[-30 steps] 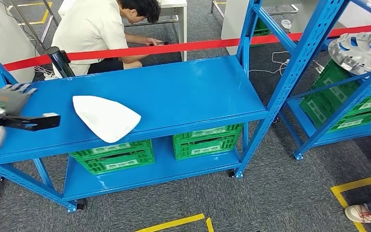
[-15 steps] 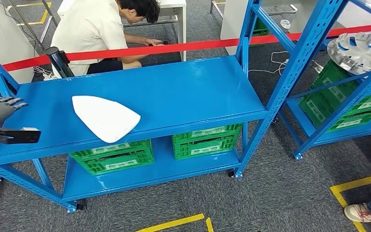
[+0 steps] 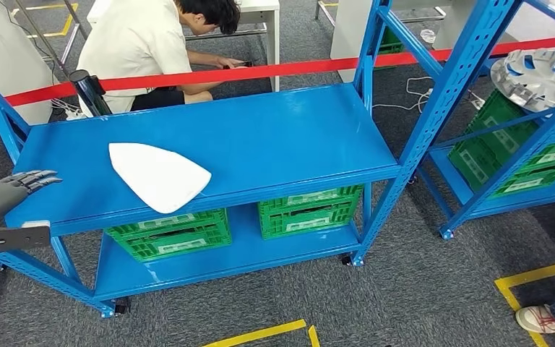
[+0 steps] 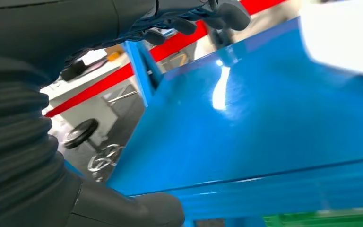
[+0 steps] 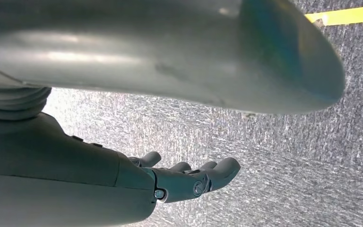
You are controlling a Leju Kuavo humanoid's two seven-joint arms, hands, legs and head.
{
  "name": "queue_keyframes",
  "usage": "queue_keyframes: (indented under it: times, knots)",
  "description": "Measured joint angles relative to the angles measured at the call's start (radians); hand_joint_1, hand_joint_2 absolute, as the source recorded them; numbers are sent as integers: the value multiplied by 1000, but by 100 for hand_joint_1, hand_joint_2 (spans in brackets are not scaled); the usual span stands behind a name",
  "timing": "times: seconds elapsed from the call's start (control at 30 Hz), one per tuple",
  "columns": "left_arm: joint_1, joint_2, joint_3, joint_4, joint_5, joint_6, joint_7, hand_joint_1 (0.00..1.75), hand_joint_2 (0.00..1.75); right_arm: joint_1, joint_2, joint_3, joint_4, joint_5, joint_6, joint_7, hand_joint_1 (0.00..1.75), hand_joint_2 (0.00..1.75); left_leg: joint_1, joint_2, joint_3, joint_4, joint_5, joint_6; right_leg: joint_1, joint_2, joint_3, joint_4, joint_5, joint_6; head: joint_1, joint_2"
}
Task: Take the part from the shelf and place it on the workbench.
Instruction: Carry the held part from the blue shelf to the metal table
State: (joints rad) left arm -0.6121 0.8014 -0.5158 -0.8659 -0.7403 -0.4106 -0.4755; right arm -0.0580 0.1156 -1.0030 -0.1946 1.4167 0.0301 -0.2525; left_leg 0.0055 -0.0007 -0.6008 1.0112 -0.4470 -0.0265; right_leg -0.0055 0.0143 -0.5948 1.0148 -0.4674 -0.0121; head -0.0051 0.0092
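Observation:
The white teardrop-shaped part (image 3: pixel 157 176) lies flat on the top of the low blue shelf unit (image 3: pixel 274 137), left of its middle and near the front edge. My left hand (image 3: pixel 3 199) hangs at the unit's front left corner, well left of the part, fingers (image 3: pixel 35 177) spread and holding nothing. In the left wrist view the left hand (image 4: pixel 52 61) hovers beside the blue top, with the white part (image 4: pixel 345 38) blurred at the far end. My right hand (image 5: pixel 189 177) hangs over grey carpet, fingers loosely extended and empty.
Green crates (image 3: pixel 170 233) (image 3: pixel 308 211) sit on the lower level. A taller blue rack at right carries a silver wheel cover (image 3: pixel 538 72) and more crates. Red barrier tape (image 3: pixel 260 71) runs behind, where a person (image 3: pixel 144 43) crouches. A shoe (image 3: pixel 542 318) stands at bottom right.
My left hand has drawn down and back from over the shelf top's left end to its front left corner. The white part has stayed put.

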Motion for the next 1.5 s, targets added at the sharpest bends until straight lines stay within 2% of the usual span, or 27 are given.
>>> queue_keyframes:
  times: [0.1,0.17,0.33,0.47,0.73,0.9,1.07,1.23,1.5]
  knots:
    - [84,17,7,-119,74,31,-10,0,175,0,0,-5,0,-1,0,7,0,0,-1,0,0,0,0,0,-1,0,0,0,0,0,0,0]
    - [157,8,27,-199,99,72,-25,0,175,0,0,-10,0,-1,0,5,0,0,-2,1,1,0,0,0,-2,1,0,0,0,0,0,0]
    - [318,-74,85,-351,63,177,-47,0,175,0,0,-16,0,-1,-2,-6,0,0,-3,1,1,0,-1,1,-3,0,1,0,-1,2,1,0]
    - [362,-123,114,-401,38,224,-67,0,175,1,0,-17,0,-2,-4,-7,0,0,-3,0,1,0,-1,2,-3,0,1,0,-1,2,2,0]
    - [349,-325,134,-374,-50,401,-82,0,175,-2,1,-23,0,-10,-15,-8,0,0,-3,-4,1,1,-1,2,-3,-6,3,0,-1,3,2,0]
    - [320,-445,117,-319,-83,501,-49,0,175,-5,2,-27,0,-11,-16,-7,0,0,-3,-4,1,1,-1,2,-3,-7,3,0,0,3,2,0]
    - [259,-543,99,-216,-136,581,7,0,175,-6,4,-37,0,-14,-18,-6,0,0,-3,-5,1,1,-1,2,-3,-7,3,0,0,3,2,0]
    - [221,-598,84,-145,-148,587,17,0,175,-5,6,-41,0,-14,-18,-6,0,0,-3,-4,1,1,-1,2,-3,-6,3,0,0,3,2,0]
    - [207,-623,79,-105,-148,591,17,0,175,-5,6,-41,0,-14,-18,-6,0,0,-3,-4,1,1,-1,2,-3,-7,2,0,0,3,2,0]
